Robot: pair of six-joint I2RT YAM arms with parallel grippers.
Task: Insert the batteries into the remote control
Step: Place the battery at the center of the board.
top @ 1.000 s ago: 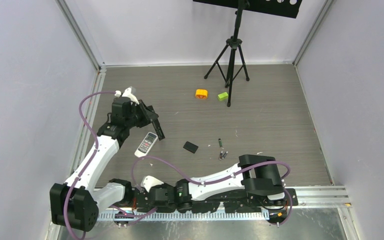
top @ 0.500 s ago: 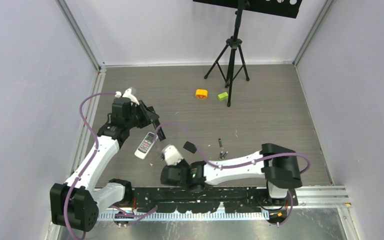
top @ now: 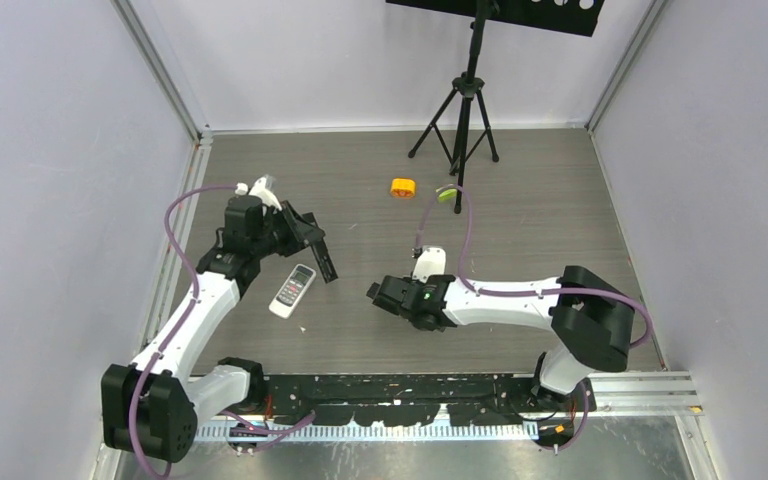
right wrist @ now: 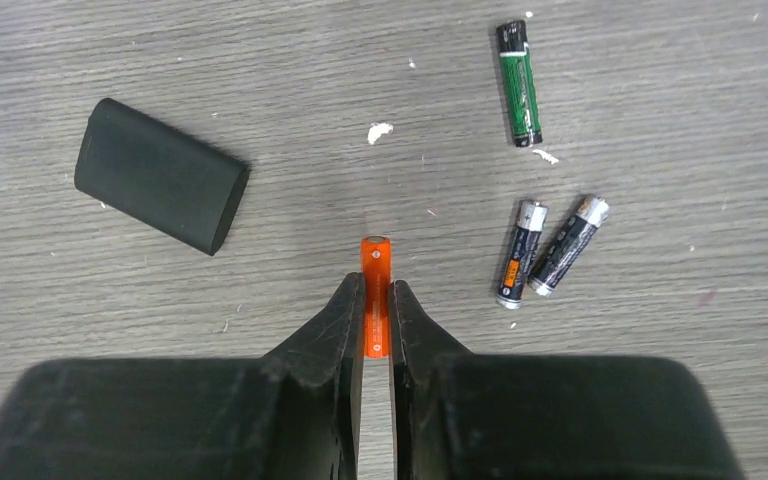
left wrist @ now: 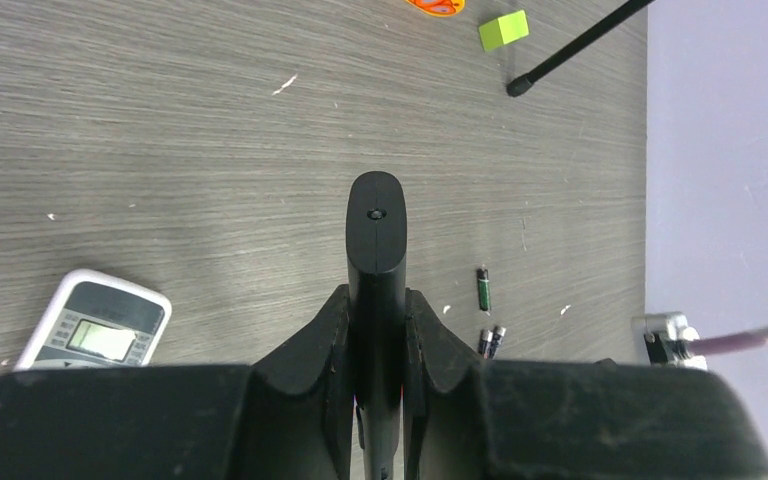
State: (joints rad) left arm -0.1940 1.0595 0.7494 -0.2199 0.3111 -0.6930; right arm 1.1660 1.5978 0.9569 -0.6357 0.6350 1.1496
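My left gripper [top: 310, 240] is shut on a long black remote control [top: 324, 260] and holds it above the floor; the wrist view shows the remote [left wrist: 376, 225] sticking out past the gripper [left wrist: 377, 300]. My right gripper [top: 415, 295] points down, its jaws [right wrist: 375, 290] shut on the orange battery [right wrist: 375, 260] at floor level. The dark green battery [right wrist: 520, 85] and two dark grey batteries [right wrist: 545, 250] lie just right of it. A black battery cover [right wrist: 160, 190] lies to its left.
A white remote [top: 293, 289] lies on the floor below my left gripper. An orange round block [top: 403, 187] and a lime green block [top: 447, 193] sit farther back by a black tripod [top: 465, 110]. Walls enclose the floor on three sides.
My right arm has swung out from its folded position at the near edge to the batteries, and its jaws now sit on the orange battery. My left arm has hardly moved.
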